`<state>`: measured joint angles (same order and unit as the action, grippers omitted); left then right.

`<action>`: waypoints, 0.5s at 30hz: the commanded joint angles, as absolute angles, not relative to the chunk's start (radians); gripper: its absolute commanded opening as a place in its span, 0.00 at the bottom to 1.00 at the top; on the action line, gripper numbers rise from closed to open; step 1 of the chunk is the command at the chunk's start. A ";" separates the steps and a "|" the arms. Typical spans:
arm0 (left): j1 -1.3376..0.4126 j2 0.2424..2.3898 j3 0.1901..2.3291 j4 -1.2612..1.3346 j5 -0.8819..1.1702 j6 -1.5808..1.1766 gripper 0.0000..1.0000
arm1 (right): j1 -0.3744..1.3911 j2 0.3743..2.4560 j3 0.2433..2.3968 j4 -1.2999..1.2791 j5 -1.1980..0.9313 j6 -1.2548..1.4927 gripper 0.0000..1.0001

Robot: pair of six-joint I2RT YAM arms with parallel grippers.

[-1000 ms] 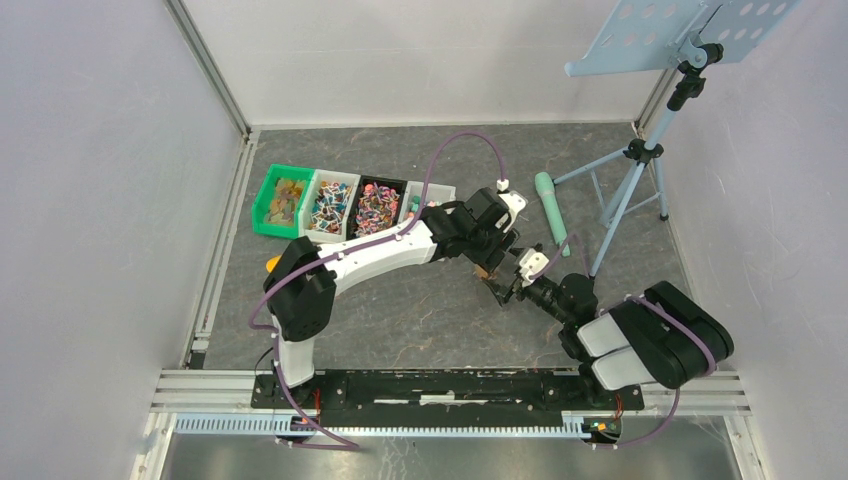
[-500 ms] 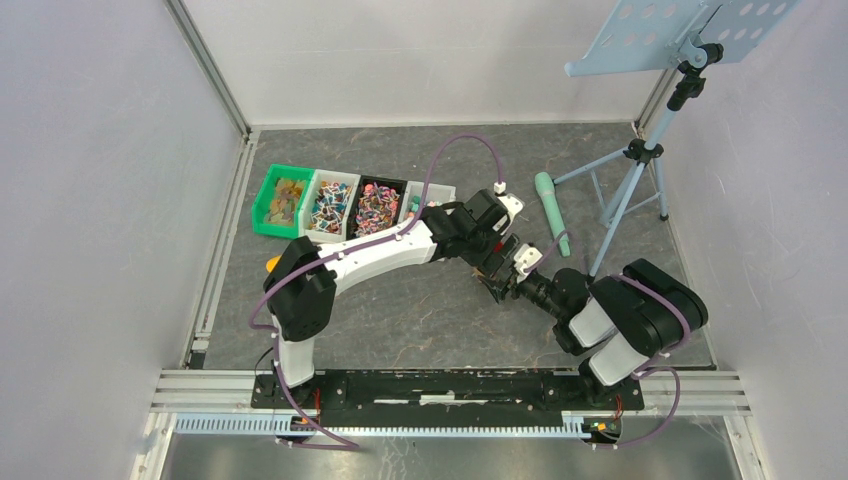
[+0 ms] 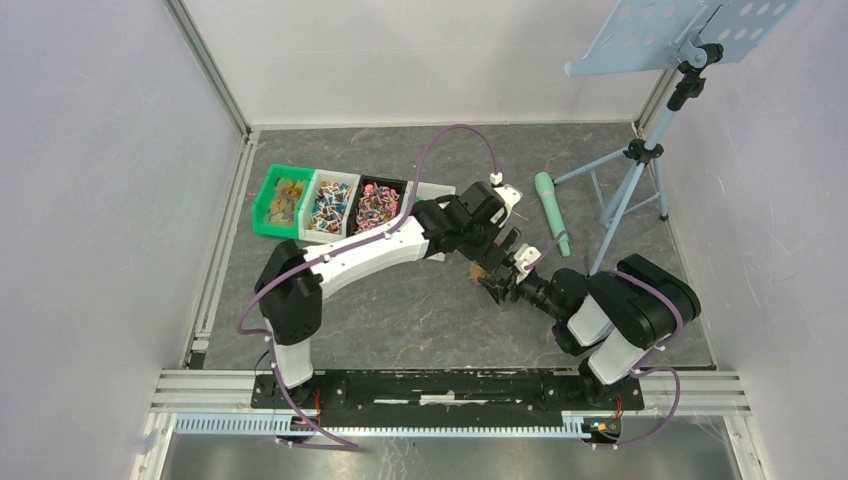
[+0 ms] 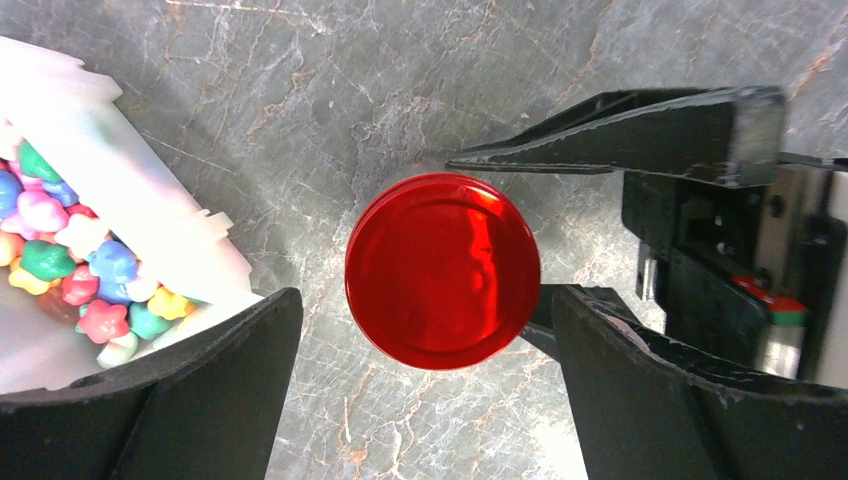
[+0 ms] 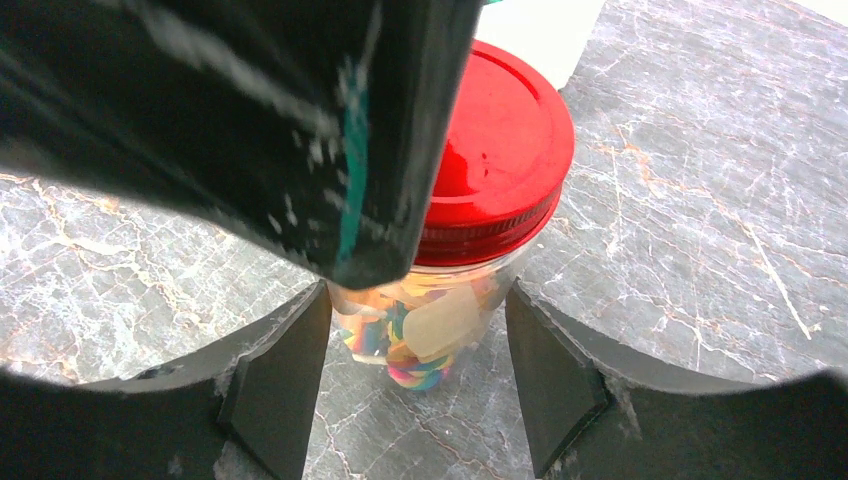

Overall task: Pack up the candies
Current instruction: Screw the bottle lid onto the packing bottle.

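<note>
While jarred — candies (image 5: 405,345) within right tool (image 5: 415,310)

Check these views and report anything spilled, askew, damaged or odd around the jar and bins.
Nothing looks spilled or damaged. The jar stands upright with its red lid on, and the candies sit inside it and the bins. Only a green tube lying on its side by the tripod looks stray.

The top external camera sits high above and behind the arm bases and looks down from afar over the whole tabletop (image 3: 400,310). The left wrist camera looks straight down, close, onto the red lid (image 4: 442,270). The right wrist camera looks slantwise from the side, very close, at the jar (image 5: 430,320). All three views share this lidded jar.
</note>
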<state>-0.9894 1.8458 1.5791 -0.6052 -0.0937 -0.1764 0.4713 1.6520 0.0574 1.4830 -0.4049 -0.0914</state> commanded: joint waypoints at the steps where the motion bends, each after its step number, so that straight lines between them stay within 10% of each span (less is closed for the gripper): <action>1: -0.993 1.764 1.624 -0.634 -0.052 -0.181 1.00 | 0.483 1.695 0.035 1.904 -0.458 -0.074 0.68; 15: -0.937 1.724 1.588 -0.710 0.003 -0.119 0.94 | 0.524 1.734 0.015 1.957 -0.426 -0.113 0.78</action>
<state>-0.9646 1.7741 1.5959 -0.7036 0.0292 -0.1741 0.5182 1.7260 0.0219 1.4834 -0.4427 -0.0925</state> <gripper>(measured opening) 0.960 0.728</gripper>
